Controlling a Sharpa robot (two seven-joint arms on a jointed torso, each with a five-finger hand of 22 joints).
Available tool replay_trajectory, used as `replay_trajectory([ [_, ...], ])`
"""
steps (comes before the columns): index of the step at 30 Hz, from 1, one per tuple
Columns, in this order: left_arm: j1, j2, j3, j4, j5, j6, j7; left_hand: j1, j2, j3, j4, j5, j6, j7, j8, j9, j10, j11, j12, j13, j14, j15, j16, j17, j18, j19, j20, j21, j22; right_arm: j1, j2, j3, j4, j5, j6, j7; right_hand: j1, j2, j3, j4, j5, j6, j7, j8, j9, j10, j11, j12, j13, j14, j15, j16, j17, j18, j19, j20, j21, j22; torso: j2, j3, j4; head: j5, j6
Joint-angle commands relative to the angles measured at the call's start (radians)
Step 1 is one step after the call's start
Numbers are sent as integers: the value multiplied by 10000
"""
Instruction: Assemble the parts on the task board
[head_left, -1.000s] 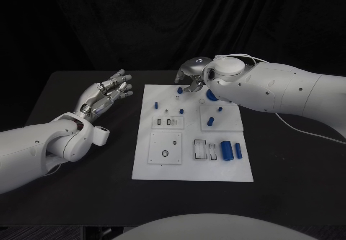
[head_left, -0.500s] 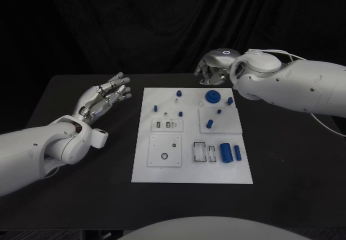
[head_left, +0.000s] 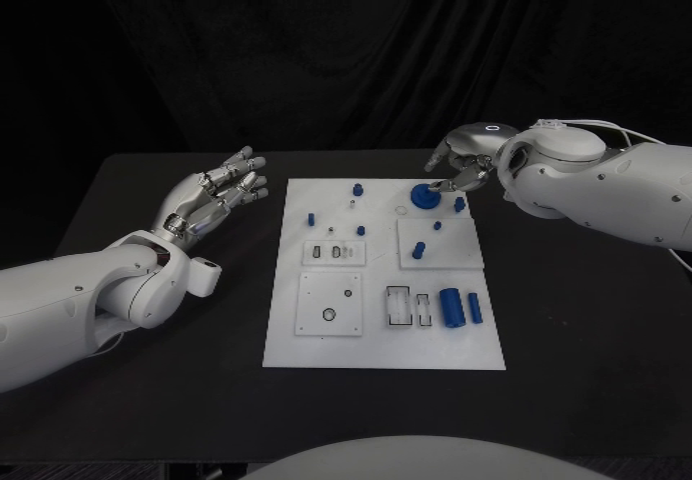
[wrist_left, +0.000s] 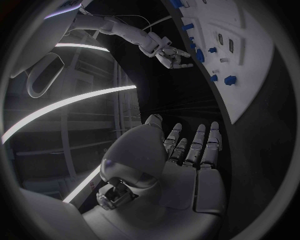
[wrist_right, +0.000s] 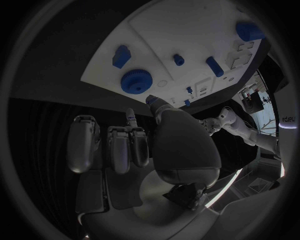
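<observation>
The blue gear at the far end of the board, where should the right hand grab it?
Grip the blue gear by its toothed rim, coming from above. It lies flat on the task board, so only rim and top are exposed. The right hand is just beyond it.

Task board (head_left: 378, 345), white rectangular plate, is lying flat mid-table w/ small raised white panels on it. Blue parts are sitting on it: round toothed gear (head_left: 424, 195) near far right corner, small peg (head_left: 353, 186) standing upright at far edge, short cylinder (head_left: 451, 303) w/ slimmer pin (head_left: 476, 306) just beside, both lying flat on right side nr two rectangular slots.
</observation>
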Motion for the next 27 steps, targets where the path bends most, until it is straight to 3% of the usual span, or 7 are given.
replay_trajectory([
  [1, -23, 27, 6, -7, -68, 184, 338, 103, 31, 78, -2, 54, 8, -18, 32, 5, -24, 57, 54, 9, 17, 17, 50, 13, -131, 45, -15, -30, -3, -85, -29, 5, -28, 94, 546, -440, -79, 0, -99, 15, 1, -85, -24, 13, -19, 1031, -68, 121, 2572, 1080, -83, 60, 2627, -115, 320, -3, 253, 2081, 9, 4, -6, -11, -42],
  [15, -31, 14, 6, -26, -68, 217, 326, 112, 37, 88, -3, 60, -3, -20, 29, 4, -28, 57, 53, 8, 7, 19, 48, 12, -133, 37, -15, -35, -4, -300, 55, 4, -139, 96, 569, -414, 31, -20, -223, -17, 10, -228, -78, 2, -71, 1075, -122, 155, 2626, 1080, -143, 60, 2627, -247, 610, -61, 913, 2256, 15, -11, 19, -23, -16],
  [21, -33, 14, 6, -23, -68, 235, 308, 112, 37, 88, -3, 60, -3, -20, 29, 4, -28, 57, 53, 8, 7, 19, 48, 12, -133, 37, -15, -35, -4, -329, 103, 4, -192, 96, 319, -301, 286, 9, -205, -169, 14, -198, -166, 30, -66, 1075, -191, 155, 2626, 1080, -202, 60, 2627, -322, 750, -110, 1272, 2354, 18, -1, 24, -135, 115],
  [27, -34, 15, 6, -27, -68, 249, 297, 112, 37, 88, -3, 60, -3, -20, 29, 4, -28, 57, 53, 8, 7, 19, 48, 12, -133, 37, -15, -35, -4, -339, 182, 5, -272, 96, 64, -216, 387, 63, -177, -228, 17, -157, -190, 52, -55, 1075, -214, 155, 2626, 1080, -230, 60, 2627, -326, 757, -135, 1296, 2359, 3, -7, -1, -151, 244],
])
